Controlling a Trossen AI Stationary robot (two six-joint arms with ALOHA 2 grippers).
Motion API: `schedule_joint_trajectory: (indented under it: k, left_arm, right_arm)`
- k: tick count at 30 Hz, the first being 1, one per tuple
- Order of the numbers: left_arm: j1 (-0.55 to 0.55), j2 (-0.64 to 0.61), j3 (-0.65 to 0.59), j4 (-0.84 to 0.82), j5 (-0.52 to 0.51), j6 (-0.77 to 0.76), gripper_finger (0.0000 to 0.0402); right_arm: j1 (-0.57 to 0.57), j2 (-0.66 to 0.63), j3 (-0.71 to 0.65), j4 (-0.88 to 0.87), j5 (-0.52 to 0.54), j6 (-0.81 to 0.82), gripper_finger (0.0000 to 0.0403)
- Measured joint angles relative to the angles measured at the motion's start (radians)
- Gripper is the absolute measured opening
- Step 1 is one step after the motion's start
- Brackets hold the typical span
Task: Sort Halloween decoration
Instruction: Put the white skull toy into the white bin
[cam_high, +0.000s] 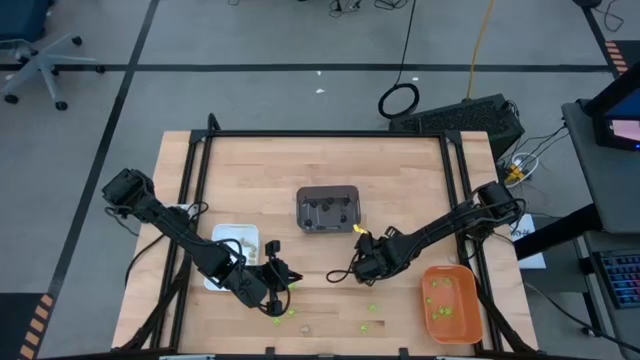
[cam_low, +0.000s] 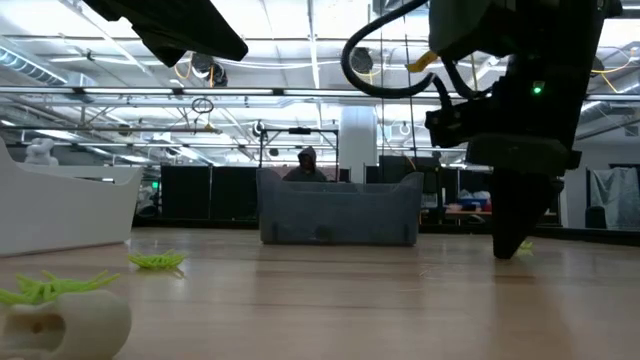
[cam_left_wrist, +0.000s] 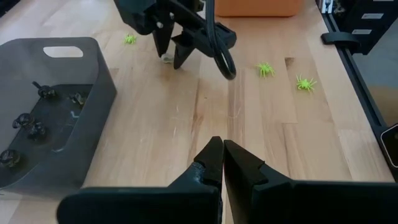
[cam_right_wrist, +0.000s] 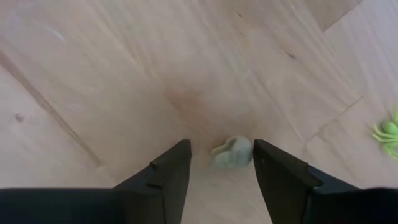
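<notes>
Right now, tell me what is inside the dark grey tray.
The dark grey tray holds several dark brown-black trinkets scattered on its floor; the high view shows the same dark specks. The near wall hides part of the floor, so an exact count is not possible. No green or tan pieces show inside.

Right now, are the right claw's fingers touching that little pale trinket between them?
Apart. The right wrist view shows the pale tan trinket lying between the right gripper's open fingers, bare wood showing only on its left side.

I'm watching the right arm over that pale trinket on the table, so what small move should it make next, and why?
Probably close the right end effector on the pale tan trinket. The trinket lies on the wooden table between the open fingers, nearer one of them, so a gentle squeeze should centre and catch it.
</notes>
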Motion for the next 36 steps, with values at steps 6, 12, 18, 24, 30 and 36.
schedule_joint_trajectory:
  k: [6,12,18,24,30,36]
  left_arm:
    - [0.001,0.000,0.000,0.002,-0.001,0.000,0.0013]
    - [0.001,0.000,0.000,0.003,-0.004,0.000,0.0013]
    - [0.001,0.000,0.000,0.003,-0.004,0.001,0.0013]
    - [0.001,0.000,0.000,0.003,-0.004,0.001,0.0013]
    - [0.001,0.000,0.000,0.003,-0.004,0.002,0.0013]
    - [0.000,0.000,-0.009,0.008,-0.014,0.001,0.0013]
  right_arm:
    - [-0.001,0.007,-0.002,0.002,-0.028,-0.010,0.0111]
    - [-0.001,0.008,-0.003,0.002,-0.049,-0.038,0.0042]
    - [0.012,0.008,-0.003,0.020,-0.041,-0.082,0.0014]
    - [0.040,0.009,0.029,0.023,-0.002,-0.128,0.0014]
    - [0.080,0.018,0.096,0.081,0.032,-0.226,0.0015]
    - [0.131,0.016,0.094,0.378,0.114,-0.447,0.0012]
